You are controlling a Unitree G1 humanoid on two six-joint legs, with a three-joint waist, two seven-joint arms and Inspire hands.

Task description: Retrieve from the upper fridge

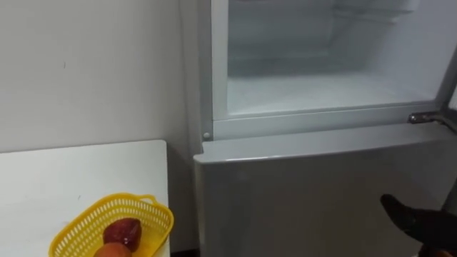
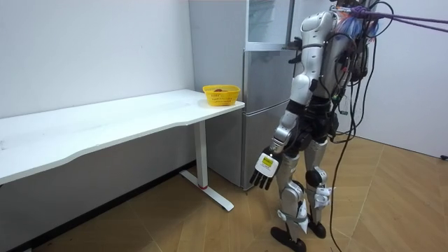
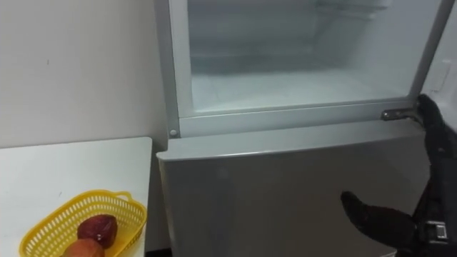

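The upper compartment (image 1: 321, 78) of the fridge stands open. It is a boxy cavity with smooth white walls and a flat pale floor, framed by a grey rim. A small metal hinge (image 1: 427, 118) sits at its lower right corner. Below it the lower door (image 1: 307, 200) is shut, a broad slab of matt grey metal with a rounded top edge.

To the left, just beside the fridge, is a white table (image 1: 71, 178) with a smooth, flat top. On the corner nearest the fridge sits a yellow basket (image 1: 78, 228) of plastic lattice, oval with a scalloped rim. Two fruits lie in it, touching: a dark red fruit (image 1: 123, 232) (glossy, somewhat lumpy) and a rounder orange fruit (image 1: 111, 251) in front of it.

The right hand (image 3: 437, 193) is dark and matt. It rises along the right edge of the eye views in front of the lower door, fingers straight up toward the hinge, thumb jutting apart to the left, with nothing between them.

In the room view the robot stands upright on a wood-plank floor (image 2: 175, 224), facing the fridge. Its left hand (image 2: 266, 168) hangs at its side with fingers loose and pointing down — empty.
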